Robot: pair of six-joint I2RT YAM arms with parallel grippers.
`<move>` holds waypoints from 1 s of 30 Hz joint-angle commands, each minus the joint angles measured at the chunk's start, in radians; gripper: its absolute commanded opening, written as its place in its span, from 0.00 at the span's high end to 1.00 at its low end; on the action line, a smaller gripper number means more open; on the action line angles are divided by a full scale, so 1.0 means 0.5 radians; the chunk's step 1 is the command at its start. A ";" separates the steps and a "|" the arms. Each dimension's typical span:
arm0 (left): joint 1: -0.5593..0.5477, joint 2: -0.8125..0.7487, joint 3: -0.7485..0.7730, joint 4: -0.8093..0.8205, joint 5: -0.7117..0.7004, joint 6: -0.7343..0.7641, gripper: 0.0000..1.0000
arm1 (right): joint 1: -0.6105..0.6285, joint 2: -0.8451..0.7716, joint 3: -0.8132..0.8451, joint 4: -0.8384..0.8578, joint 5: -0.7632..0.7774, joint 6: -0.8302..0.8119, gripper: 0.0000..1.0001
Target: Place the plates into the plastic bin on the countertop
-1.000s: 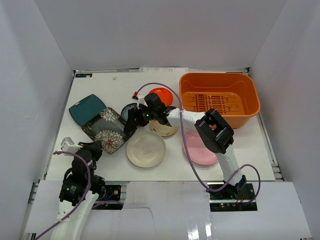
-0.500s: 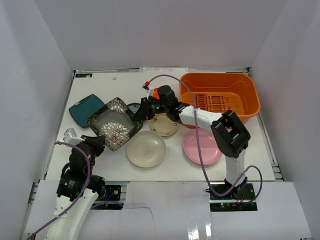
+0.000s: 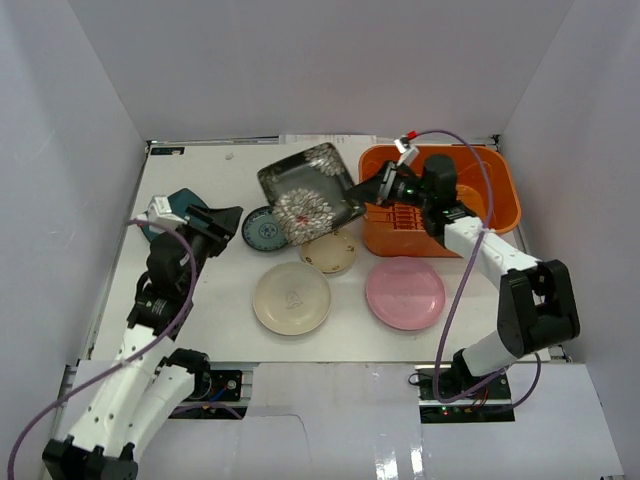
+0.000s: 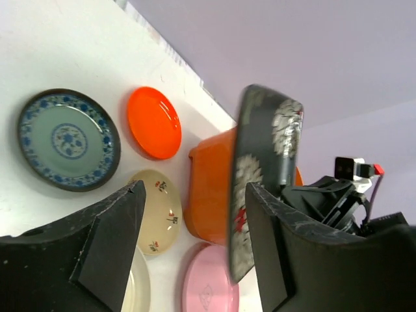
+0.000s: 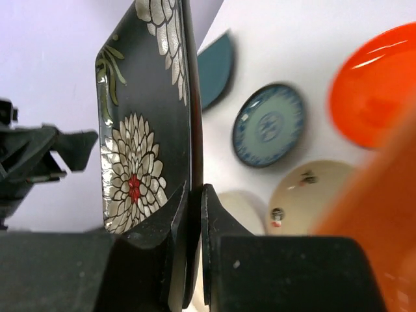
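My right gripper point(image 3: 372, 190) point(image 5: 195, 195) is shut on the edge of the square dark floral plate point(image 3: 305, 190) point(image 5: 136, 149) point(image 4: 260, 175). It holds the plate tilted in the air at the left end of the orange plastic bin point(image 3: 500, 185) point(image 4: 208, 188). My left gripper point(image 3: 215, 225) point(image 4: 195, 188) hangs open and empty over the left of the countertop point(image 3: 200, 290), above the square teal plate point(image 3: 180, 197), which the arm mostly hides. The blue-patterned plate point(image 3: 264, 228) point(image 4: 68, 138), tan plate point(image 3: 330, 250), cream plate point(image 3: 291, 297) and pink plate point(image 3: 404, 292) lie flat. The orange-red plate point(image 4: 154, 122) point(image 5: 377, 84) lies next to the bin.
Pale walls close in the counter on three sides. The bin's bottom has a ribbed grid and holds nothing. A purple cable loops from my right arm above the pink plate.
My right gripper shut on the floral plate, took it over from my left gripper and carried it right to the bin. My left arm reached forward over the teal plate and its jaws opened.
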 commanded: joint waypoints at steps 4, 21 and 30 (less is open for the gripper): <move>0.000 0.525 0.394 -0.010 0.093 0.211 0.25 | -0.568 -0.335 -0.147 0.512 -0.227 0.455 0.92; 1.067 1.118 0.407 -0.345 0.310 0.405 0.15 | -1.226 -0.274 0.099 -0.739 0.494 -0.618 0.92; 1.334 1.440 0.348 -0.330 0.169 0.500 0.15 | -1.183 -0.062 0.215 -0.954 0.693 -0.809 0.91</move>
